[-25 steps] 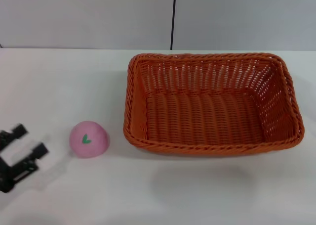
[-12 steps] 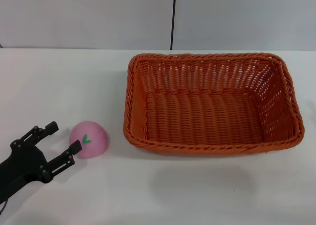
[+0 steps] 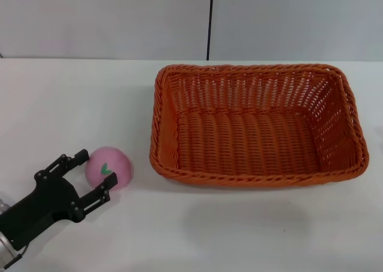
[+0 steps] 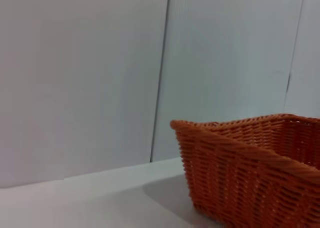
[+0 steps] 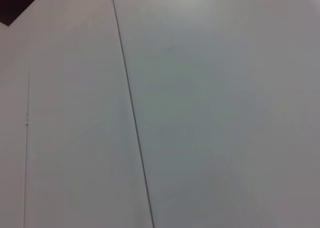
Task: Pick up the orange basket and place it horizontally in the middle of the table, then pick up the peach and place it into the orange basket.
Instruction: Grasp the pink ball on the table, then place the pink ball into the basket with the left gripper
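Note:
The orange basket [image 3: 257, 125] lies lengthwise across the middle-right of the white table [image 3: 66, 104]; its back-left corner also shows in the left wrist view [image 4: 250, 173]. To its left sits the pink peach [image 3: 111, 164], green leaf mark facing me. My left gripper [image 3: 94, 175] is open at the peach's front-left side, one finger on either side of its near edge, neither clearly touching it. The right gripper is out of view; its wrist camera shows only a wall.
A pale wall with a dark vertical seam [image 3: 210, 21] runs behind the table. Bare tabletop stretches left of the peach and in front of the basket.
My left gripper has come in from the left edge toward the peach, still open, and now straddles its near side. The peach and the basket have not moved.

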